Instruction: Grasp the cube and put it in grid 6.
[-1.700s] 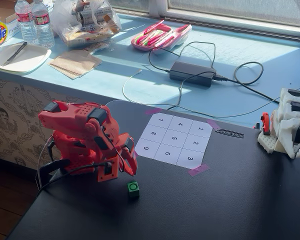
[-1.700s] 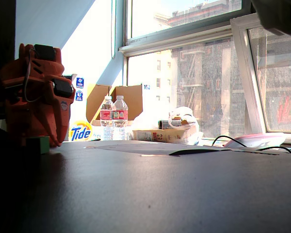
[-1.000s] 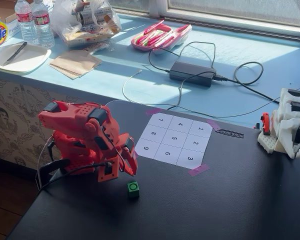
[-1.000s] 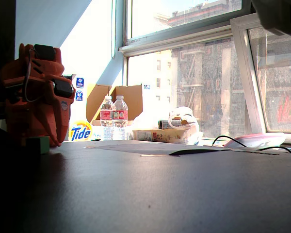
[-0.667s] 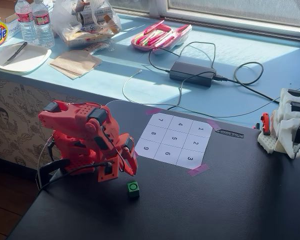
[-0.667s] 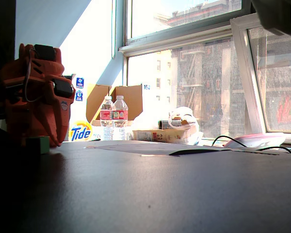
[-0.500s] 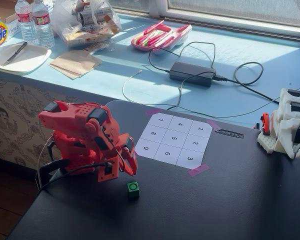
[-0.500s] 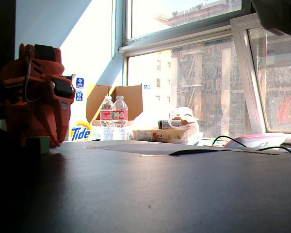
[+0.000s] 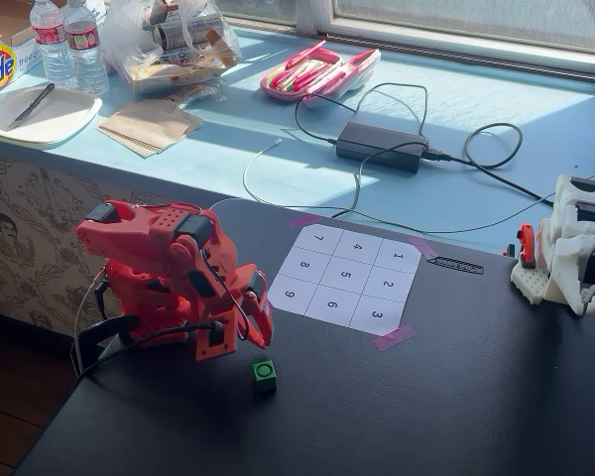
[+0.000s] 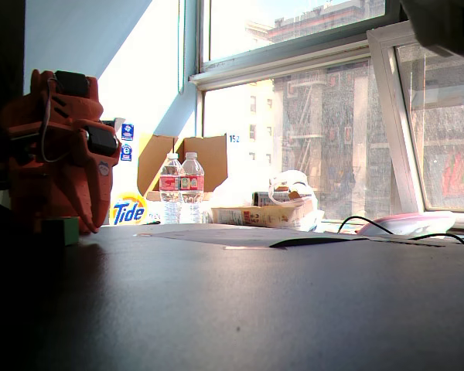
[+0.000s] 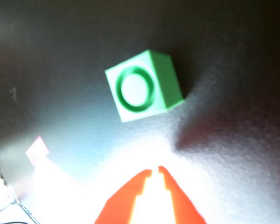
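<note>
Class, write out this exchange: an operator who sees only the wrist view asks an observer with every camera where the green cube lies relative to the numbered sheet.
Operator: I see the cube on dark table. Where is the sheet?
Observer: In a fixed view the sheet lies up and right of the cube, which is off the paper.
Operator: Which cells face it?
Observer: The row 9, 6, 3; cell 6 is the middle one.
Operator: Is the end effector touching the cube?
Observer: No, the end effector hangs just above it in that view, apart.
</note>
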`<action>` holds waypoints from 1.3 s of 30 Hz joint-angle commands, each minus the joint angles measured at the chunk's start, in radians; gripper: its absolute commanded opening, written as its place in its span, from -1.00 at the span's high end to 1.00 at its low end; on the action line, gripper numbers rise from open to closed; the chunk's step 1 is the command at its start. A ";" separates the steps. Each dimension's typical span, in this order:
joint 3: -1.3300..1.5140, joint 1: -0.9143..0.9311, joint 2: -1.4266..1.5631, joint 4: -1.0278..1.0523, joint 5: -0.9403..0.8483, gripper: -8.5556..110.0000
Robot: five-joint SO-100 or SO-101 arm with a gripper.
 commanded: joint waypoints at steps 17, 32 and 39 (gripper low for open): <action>-0.221 -0.011 -0.164 0.055 -0.094 0.84; -0.756 0.241 -0.890 0.176 -0.715 0.51; -0.635 0.316 -0.991 -0.002 -0.834 0.48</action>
